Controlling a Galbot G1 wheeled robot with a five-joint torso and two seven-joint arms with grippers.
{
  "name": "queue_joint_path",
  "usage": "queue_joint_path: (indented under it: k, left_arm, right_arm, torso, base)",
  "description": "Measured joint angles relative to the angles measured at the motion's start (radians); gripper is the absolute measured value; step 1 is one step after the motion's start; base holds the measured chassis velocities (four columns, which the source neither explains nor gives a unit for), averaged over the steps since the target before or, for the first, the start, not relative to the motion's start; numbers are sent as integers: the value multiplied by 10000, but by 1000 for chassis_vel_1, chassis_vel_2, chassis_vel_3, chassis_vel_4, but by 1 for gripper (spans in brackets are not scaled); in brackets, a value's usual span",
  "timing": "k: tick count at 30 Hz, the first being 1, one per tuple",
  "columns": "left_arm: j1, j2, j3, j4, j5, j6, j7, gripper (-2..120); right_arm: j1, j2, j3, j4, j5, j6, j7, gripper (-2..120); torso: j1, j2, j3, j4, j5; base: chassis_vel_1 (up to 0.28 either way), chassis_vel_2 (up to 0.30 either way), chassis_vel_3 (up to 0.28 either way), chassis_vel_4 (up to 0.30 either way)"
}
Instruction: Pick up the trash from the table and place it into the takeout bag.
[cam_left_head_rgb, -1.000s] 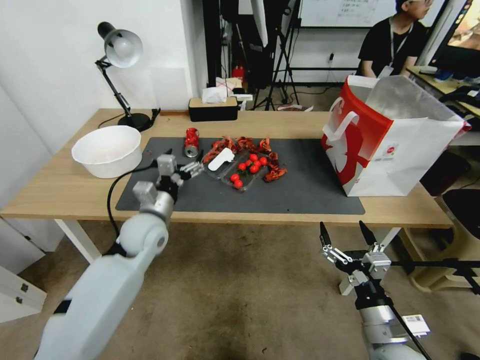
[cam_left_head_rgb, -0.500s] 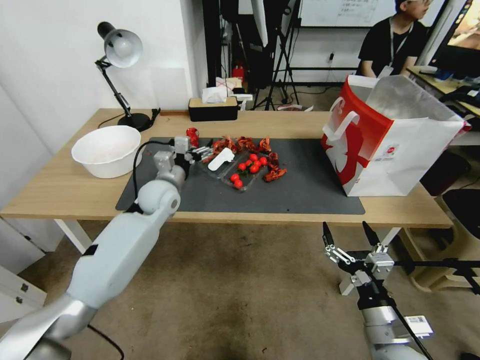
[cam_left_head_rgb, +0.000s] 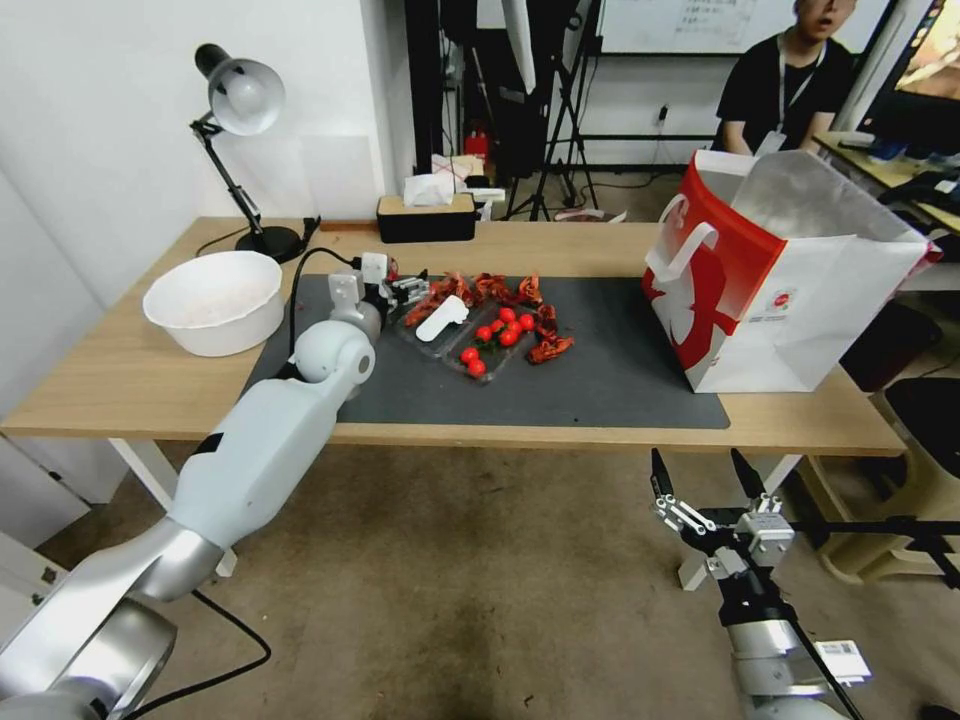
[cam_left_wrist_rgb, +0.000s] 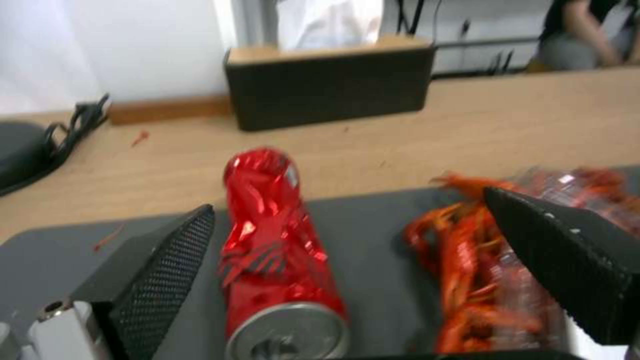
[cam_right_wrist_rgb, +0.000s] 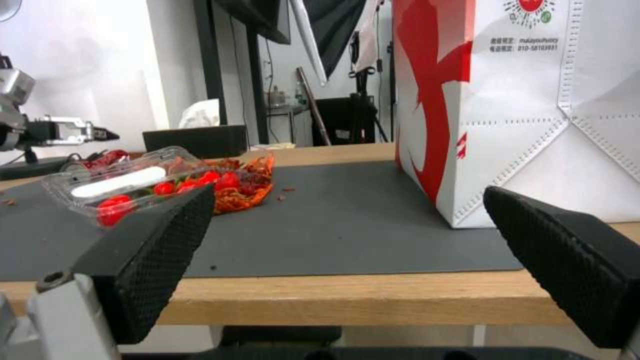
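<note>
So the robot is barely into this one. The left claw (cam_left_wrist_rgb: 347, 250) is reaching out over the dark grey mat (cam_left_head_rgb: 600, 385) on the counter (cam_left_head_rgb: 120, 385), wide open, with nothing in it yet. In the left wrist view the crushed red drink can (cam_left_wrist_rgb: 277, 250) lies on its side between the two spread fingers, close to one of them and, as far as anyone can tell, not touching either. Looks like a grab lined up but not made.

The takeout bag (cam_left_head_rgb: 790, 290) stands upright at the right end of the mat, mouth open, silvery lining showing. What's inside it can't be seen from here, so no telling if anything has gone in.

Left on the counter near the can: a pile of red crawfish-looking shells (cam_left_head_rgb: 500, 290), and the clear tray of cherry tomatoes (cam_left_head_rgb: 480, 345), which isn't trash anyway. The big white bowl (cam_left_head_rgb: 212, 300) sits off the mat on the left and also stays put. The bag is well apart from the can, so there's a decent carry across the mat once the can is picked up.

The right claw (cam_left_head_rgb: 705, 475) hangs low in front of the counter edge, below the bag, fingers spread wide and empty, just waiting.

Judging by that, most of the job is still to do.
</note>
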Motion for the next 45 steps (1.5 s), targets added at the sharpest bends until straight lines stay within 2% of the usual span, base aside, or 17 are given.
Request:
queue_joint_path:
  k: [4,8,14,21,25,27,30,31,35,45]
  left_arm:
    - [-238,-120,44,317,-298,577,-228,100]
    - [-367,-209,47,544,-434,836,-422,100]
    - [-609,-398,-30,822,-566,1812,-1005,100]
    - [-663,-512,-127,905,-705,2036,-1315,100]
    - [-670,-669,-323,1032,-778,2161,-1475,91]
    - [-670,-673,-328,1036,-781,2166,-1478,91]
    - [-650,-708,-394,1093,-873,2298,-1521,70]
    - [-650,-708,-394,1093,-873,2298,-1521,70]
    - [-600,-714,-441,1108,-1055,2418,-1597,53]
    - [-514,-634,-620,1079,-1118,2285,-1650,52]
  right_arm:
    - [21,-6,2,-11,-4,0,2,100]
    - [22,-7,7,-23,-5,0,4,100]
    - [22,-12,22,-56,-6,0,10,100]
    - [30,-25,24,-95,-6,0,9,100]
    - [46,-12,3,-130,-6,0,9,100]
    - [46,-11,3,-130,-6,0,10,100]
    - [59,-16,-4,-129,-6,0,10,100]
    - [59,-16,-4,-129,-6,0,10,100]
    - [62,-46,-1,-121,-6,-5,10,100]
    - [118,-59,-33,-128,-6,-61,27,100]
  torso:
    - [0,0,0,0,1]
    - [0,0,0,1,0]
    - [1,0,0,0,1]
    - [0,0,-1,1,0]
    - [0,0,-1,-1,0]
    - [0,0,-1,-1,0]
    - [0,0,-1,0,1]
    - [0,0,-1,0,1]
    - [0,0,-1,0,-1]
    - [0,0,0,1,0]
  base:
    - [0,0,0,0]
    - [0,0,0,0]
    - [0,0,0,0]
    - [0,0,0,0]
    - [0,0,0,0]
    - [0,0,0,0]
    - [0,0,0,0]
    - [0,0,0,0]
    - [0,0,0,0]
    - [0,0,0,0]
